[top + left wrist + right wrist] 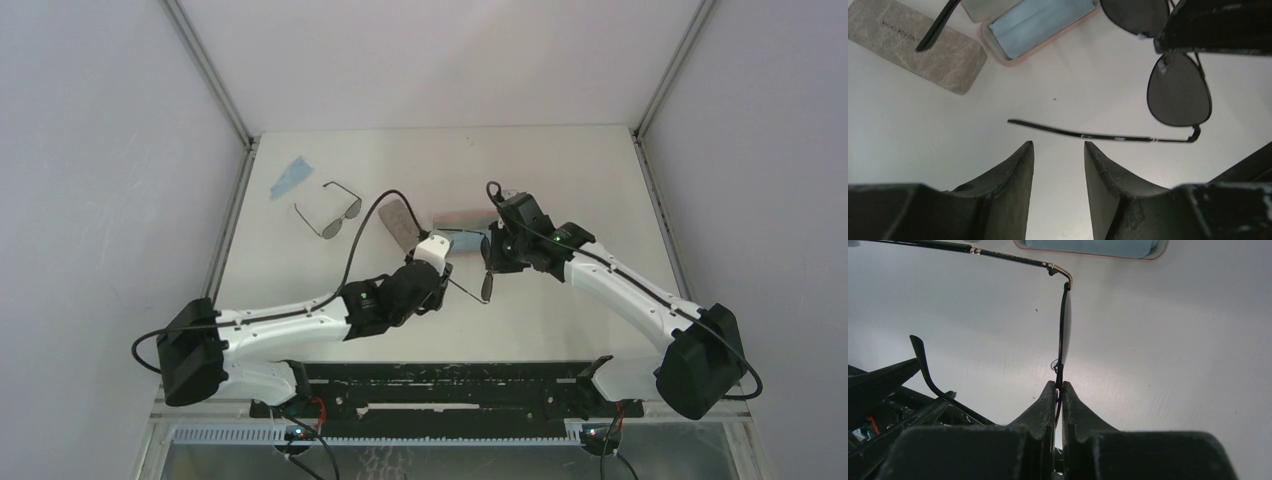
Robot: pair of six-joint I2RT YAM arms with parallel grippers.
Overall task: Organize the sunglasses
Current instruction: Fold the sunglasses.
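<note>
Though indistinct overhead, right gripper (1058,386) tight on sunglasses (1064,325); left gripper (1058,146) agape near one temple.

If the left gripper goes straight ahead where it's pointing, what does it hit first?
Probably the temple arm of the sunglasses, crossing just ahead of the open left gripper; depth unclear.

On a white table (560,170) were laid a light blue cloth (290,177), squarish sunglasses (328,212), a grey-brown case (398,222) and an open pink case (462,217).
</note>
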